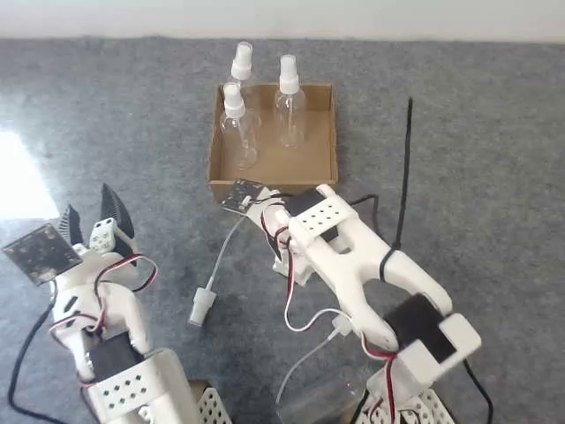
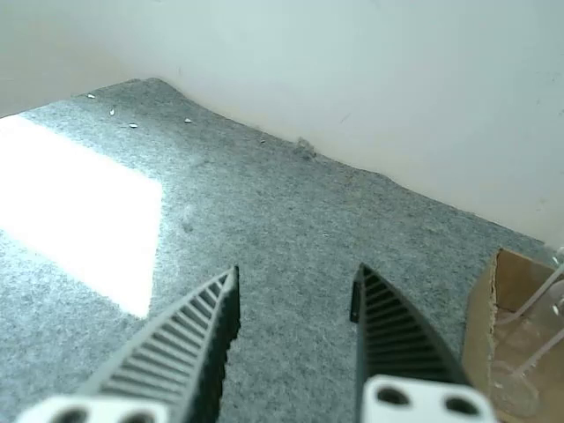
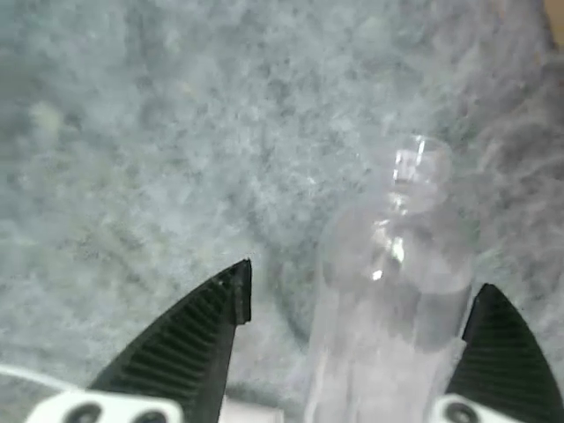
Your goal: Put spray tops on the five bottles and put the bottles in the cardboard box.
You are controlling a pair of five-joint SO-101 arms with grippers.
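While the right hand (image 3: 363, 278) stands with its fingers apart, an uncapped clear bottle (image 3: 388, 308) sits between them. It is nearer one finger than the other and, as far as we can tell, not clamped. Its open neck points away from the hand. We judge the hand is set astride the bottle so that closing will pin it for capping.

A loose spray top (image 1: 202, 306), dip tube attached, lies on the grey desk (image 1: 477, 159) between the two arms, near the right one.

Left hand (image 1: 86, 201): fingers apart, empty, over bare felt, well apart from that top. We take it as free to fetch the top.

Just beyond the right hand, the cardboard box (image 1: 274, 184) holds three capped bottles (image 1: 289, 110) upright. Another clear bottle (image 1: 322, 397) lies by the right arm's base.
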